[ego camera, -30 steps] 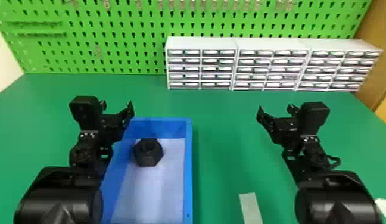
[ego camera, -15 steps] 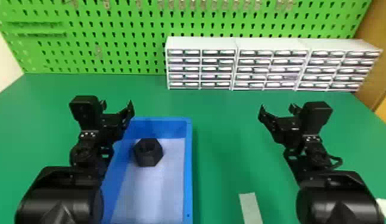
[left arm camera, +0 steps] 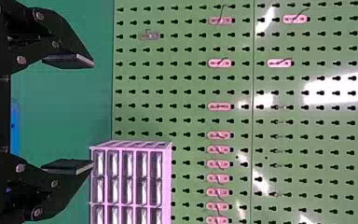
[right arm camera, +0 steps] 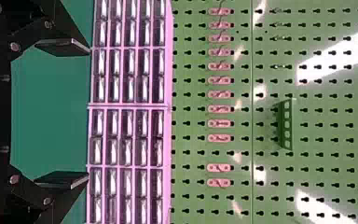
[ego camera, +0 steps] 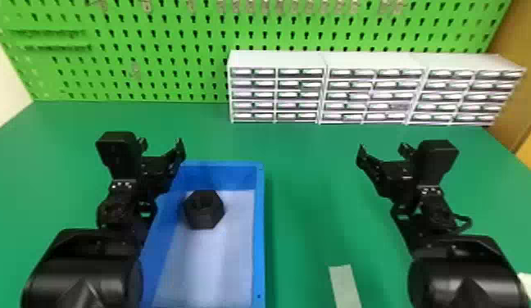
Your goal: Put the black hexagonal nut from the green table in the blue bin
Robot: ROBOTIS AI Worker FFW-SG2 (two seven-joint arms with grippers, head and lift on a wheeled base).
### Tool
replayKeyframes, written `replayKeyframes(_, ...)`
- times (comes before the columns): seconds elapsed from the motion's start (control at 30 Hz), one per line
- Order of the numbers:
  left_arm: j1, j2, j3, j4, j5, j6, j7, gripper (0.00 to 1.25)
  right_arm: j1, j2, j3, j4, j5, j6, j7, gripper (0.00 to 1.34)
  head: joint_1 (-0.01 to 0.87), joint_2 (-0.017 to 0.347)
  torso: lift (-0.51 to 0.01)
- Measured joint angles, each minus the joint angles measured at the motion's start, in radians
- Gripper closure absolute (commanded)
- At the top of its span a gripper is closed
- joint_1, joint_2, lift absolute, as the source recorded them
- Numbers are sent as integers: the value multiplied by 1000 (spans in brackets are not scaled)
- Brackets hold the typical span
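Observation:
The black hexagonal nut [ego camera: 204, 209] lies inside the blue bin [ego camera: 259, 229], near its far left corner on the pale floor. My left gripper [ego camera: 162, 144] stands open over the bin's far left corner, beyond and left of the nut, holding nothing. In the left wrist view the left gripper [left arm camera: 92, 114] has its two fingers wide apart. My right gripper [ego camera: 382, 150] is off to the right above the green table [ego camera: 305, 184], well away from bin and nut. Seen from its own wrist, the right gripper [right arm camera: 88, 112] is open with nothing between its fingers.
White drawer cabinets [ego camera: 371, 96] stand along the back of the table before a green pegboard [ego camera: 162, 61]. A pale strip [ego camera: 344, 286] lies at the front, between the bin and the right arm. Something white [ego camera: 530, 286] sits at the lower right edge.
The right arm has shifted very slightly to the right. The left arm, the nut and the bin have stayed where they were.

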Motion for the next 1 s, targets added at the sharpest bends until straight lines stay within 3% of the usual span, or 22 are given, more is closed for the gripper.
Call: replayKeyframes(1.0, 0, 0, 2, -5, 0, 0, 0, 486, 0, 0, -3, -5, 0, 9, 1, 335, 686, 51, -96)
